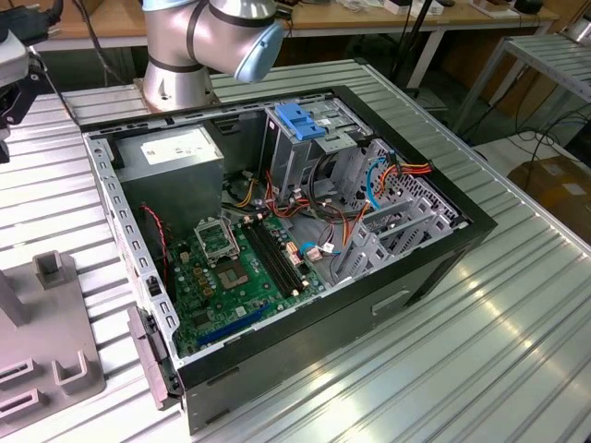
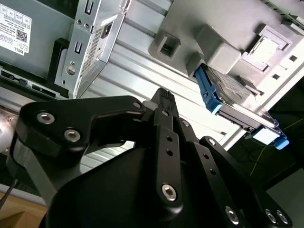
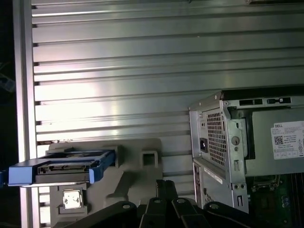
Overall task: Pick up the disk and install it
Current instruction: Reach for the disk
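The desk (image 1: 480, 314) is built of ribbed aluminium, brushed and brightly reflective. The disk (image 2: 232, 88) is seen as dull silver-grey metal with a faintly grainy face, framed by a smooth, bright blue plastic carrier (image 2: 209, 92). The holder (image 2: 213, 28) carrying it is moulded in matt grey plastic. The end effector (image 2: 164, 92) is finished in matt black and studded with shiny steel screw heads. The computer case (image 1: 434, 277) is coated matt black outside, while bare grey sheet metal is shown inside. A white paper sticker (image 1: 175, 148) is stuck on the grey metal box (image 1: 180, 185).

The blue-framed disk (image 3: 61, 167) stands on edge, slotted in a grey holder (image 3: 135, 183).
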### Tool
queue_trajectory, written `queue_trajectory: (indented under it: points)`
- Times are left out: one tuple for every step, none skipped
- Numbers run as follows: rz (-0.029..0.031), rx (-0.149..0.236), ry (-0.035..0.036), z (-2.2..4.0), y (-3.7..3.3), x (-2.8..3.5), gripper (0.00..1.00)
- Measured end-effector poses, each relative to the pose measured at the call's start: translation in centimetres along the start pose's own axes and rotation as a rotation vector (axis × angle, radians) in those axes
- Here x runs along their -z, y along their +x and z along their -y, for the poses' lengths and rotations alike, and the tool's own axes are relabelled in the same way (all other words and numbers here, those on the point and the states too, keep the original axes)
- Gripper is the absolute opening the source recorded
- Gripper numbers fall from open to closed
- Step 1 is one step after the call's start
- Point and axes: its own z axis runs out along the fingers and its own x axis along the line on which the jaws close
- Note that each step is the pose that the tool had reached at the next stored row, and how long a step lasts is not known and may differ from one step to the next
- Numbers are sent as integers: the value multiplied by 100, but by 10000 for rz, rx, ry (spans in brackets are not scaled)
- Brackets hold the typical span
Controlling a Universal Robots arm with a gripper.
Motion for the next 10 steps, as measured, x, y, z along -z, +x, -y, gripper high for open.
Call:
queue_trajectory:
  points:
    - [-1, -1, 0, -1, 34, 1, 10]
    - [0, -2, 1, -3, 59, 2, 10]
    - [0, -1, 0, -4, 74, 2, 10]
    - [0, -2, 0, -4, 96, 2, 10]
    - [0, 1, 0, -4, 95, 2, 10]
    - [-1, 0, 0, -4, 96, 2, 10]
    - [0, -1, 1, -4, 97, 3, 10]
    - [-1, -1, 1, -4, 97, 3, 10]
    - [0, -1, 11, -4, 98, 2, 10]
    - [5, -1, 68, -5, 99, 2, 10]
